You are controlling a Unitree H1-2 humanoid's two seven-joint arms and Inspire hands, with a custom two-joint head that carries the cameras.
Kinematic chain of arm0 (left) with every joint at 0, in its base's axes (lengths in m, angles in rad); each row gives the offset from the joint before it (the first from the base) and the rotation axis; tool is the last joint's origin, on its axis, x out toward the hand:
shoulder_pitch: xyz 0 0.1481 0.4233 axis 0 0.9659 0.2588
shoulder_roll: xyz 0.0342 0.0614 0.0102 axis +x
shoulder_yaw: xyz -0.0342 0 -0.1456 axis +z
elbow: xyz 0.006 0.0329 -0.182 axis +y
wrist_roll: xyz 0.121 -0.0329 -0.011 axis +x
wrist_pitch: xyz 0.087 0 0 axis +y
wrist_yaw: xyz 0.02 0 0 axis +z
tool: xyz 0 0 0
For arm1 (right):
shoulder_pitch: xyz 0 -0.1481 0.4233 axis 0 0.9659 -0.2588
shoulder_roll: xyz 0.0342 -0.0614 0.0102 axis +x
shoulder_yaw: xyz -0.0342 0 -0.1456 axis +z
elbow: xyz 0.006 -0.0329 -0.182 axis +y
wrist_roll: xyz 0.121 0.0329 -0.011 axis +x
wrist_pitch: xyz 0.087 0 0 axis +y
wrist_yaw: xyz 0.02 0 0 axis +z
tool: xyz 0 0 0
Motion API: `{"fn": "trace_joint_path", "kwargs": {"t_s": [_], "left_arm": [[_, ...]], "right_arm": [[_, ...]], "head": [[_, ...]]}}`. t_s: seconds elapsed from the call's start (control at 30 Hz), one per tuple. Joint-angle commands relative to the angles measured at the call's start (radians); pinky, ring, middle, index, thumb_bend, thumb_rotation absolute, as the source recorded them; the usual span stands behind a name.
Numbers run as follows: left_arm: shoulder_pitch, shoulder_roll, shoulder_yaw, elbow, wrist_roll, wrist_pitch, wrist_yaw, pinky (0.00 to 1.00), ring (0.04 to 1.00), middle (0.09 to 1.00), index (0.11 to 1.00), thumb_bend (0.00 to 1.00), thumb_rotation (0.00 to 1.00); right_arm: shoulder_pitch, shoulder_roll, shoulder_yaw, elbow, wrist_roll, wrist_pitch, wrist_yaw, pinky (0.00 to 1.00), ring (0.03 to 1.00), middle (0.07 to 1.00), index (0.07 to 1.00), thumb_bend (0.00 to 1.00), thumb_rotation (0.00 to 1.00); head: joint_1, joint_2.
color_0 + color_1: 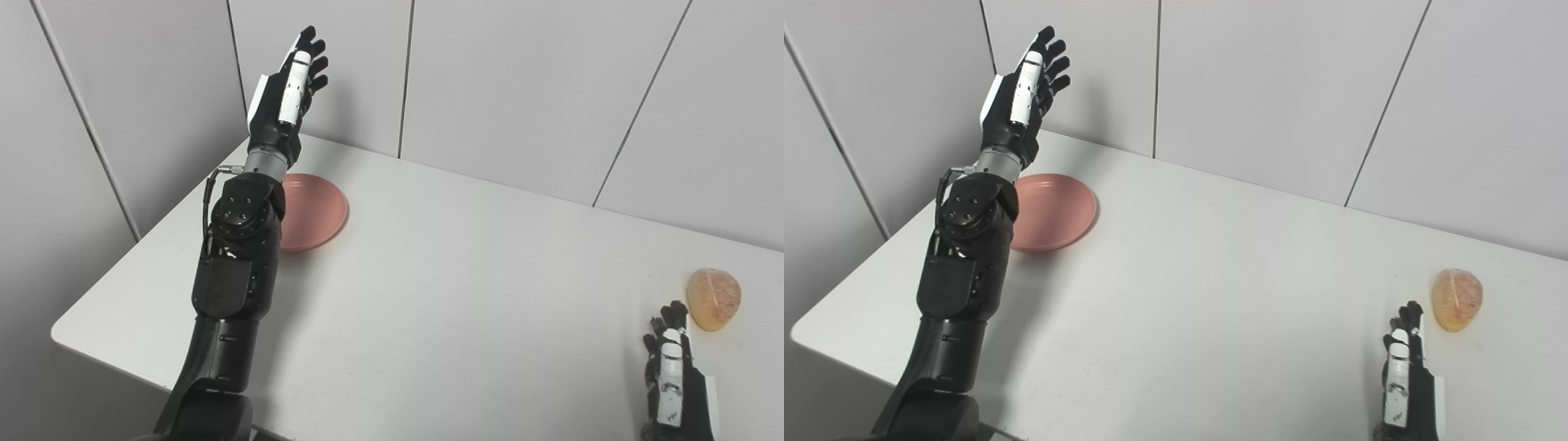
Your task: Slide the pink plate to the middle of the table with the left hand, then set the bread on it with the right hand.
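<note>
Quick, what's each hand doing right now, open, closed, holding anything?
Left hand: open, fingers extended, raised above the pink plate, holding nothing.
Right hand: open, empty, low near the bread, not touching it.

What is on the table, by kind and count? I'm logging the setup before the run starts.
Pink plate: 1
Bread: 1
Total: 2 things on the white table.
Both hands hold nothing: the left hand is raised open beyond the plate, and the right hand is open just short of the bread.
</note>
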Motion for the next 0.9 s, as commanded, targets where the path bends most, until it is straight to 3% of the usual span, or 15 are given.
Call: {"fn": "trace_joint_path", "kwargs": {"t_s": [0.0, 0.53, 0.87], "left_arm": [[-0.056, 0.033, 0.016, -0.004, -0.018, -0.006, 0.011, 0.93, 0.929, 0.935, 0.919, 0.38, 1.00], [-0.031, 0.132, 0.120, 0.106, -0.096, -0.027, 0.004, 0.89, 0.914, 0.910, 0.896, 0.39, 1.00], [-0.012, 0.149, 0.166, 0.158, -0.116, -0.046, 0.018, 0.90, 0.894, 0.892, 0.884, 0.40, 1.00]], "right_arm": [[0.016, -0.002, -0.003, 0.032, 0.006, -0.036, 0.009, 1.00, 1.000, 1.000, 0.999, 0.12, 1.00], [0.015, -0.019, -0.007, 0.033, 0.023, -0.046, 0.025, 1.00, 1.000, 1.000, 1.000, 0.11, 1.00], [0.021, -0.024, -0.003, 0.018, 0.022, -0.037, 0.025, 1.00, 1.000, 1.000, 1.000, 0.14, 1.00]], "head": [[0.004, 0.001], [0.021, 0.001], [0.026, -0.001]]}}
